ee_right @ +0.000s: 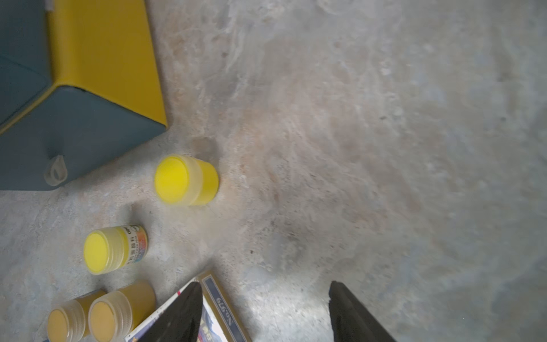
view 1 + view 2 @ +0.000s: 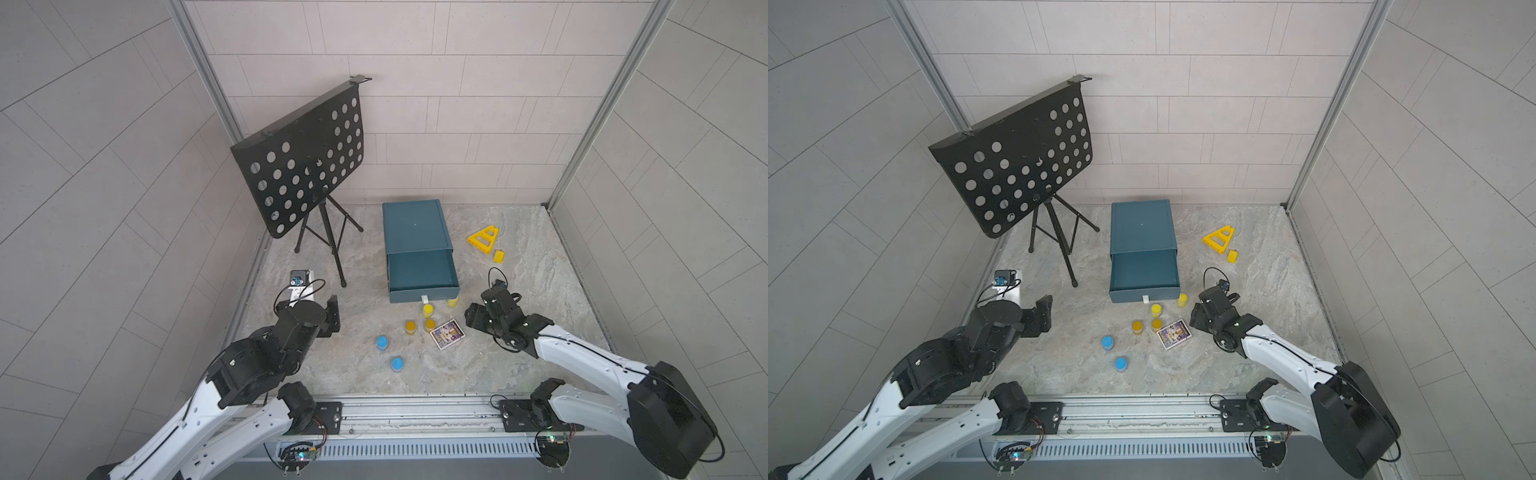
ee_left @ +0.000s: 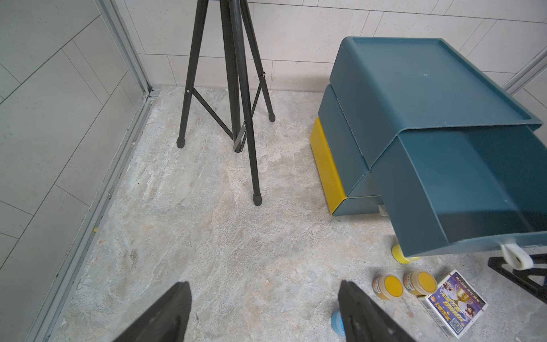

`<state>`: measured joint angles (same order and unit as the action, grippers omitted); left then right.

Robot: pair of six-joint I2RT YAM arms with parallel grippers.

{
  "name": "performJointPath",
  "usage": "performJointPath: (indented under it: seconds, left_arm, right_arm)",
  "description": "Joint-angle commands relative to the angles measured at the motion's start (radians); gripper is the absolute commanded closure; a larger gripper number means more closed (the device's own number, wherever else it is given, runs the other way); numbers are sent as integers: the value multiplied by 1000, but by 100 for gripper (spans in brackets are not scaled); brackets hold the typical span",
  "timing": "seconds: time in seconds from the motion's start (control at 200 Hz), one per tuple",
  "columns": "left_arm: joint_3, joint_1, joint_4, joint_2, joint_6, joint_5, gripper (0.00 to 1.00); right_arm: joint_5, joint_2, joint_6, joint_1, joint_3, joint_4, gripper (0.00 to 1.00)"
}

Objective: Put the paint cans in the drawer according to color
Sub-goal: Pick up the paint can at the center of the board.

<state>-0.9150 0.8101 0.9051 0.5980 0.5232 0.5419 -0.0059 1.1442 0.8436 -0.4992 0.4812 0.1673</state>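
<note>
Right gripper (image 1: 266, 291) jaws apart, empty, low over marbled tabletop (image 1: 384, 148). Left gripper (image 3: 263, 293) also spread, idle. Open teal plastic drawer (image 2: 424, 293) empty. Small bright yellow round paint jar (image 1: 186, 180) upright just off drawer corner: straddle squarely, clamp body below lid.

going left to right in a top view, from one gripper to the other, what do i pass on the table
left gripper → farther blue paint can → nearer blue paint can → left amber paint can → card box → right gripper
</note>
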Motion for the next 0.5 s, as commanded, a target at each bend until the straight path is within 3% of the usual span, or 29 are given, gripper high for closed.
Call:
performJointPath:
  seconds: [0.0,0.3,0.495]
  left_arm:
    - [10,-4,19,-13,-3,12,15]
    - [8,-4,18,-21,-7,16,15]
    - [10,-4,18,-31,-5,19,15]
  right_arm:
    - [11,39,-113,-9,-13,-152,26]
    - [269,208,-206,-184,-46,-461,25]
    - [382,312,-237,-222,-127,-744,24]
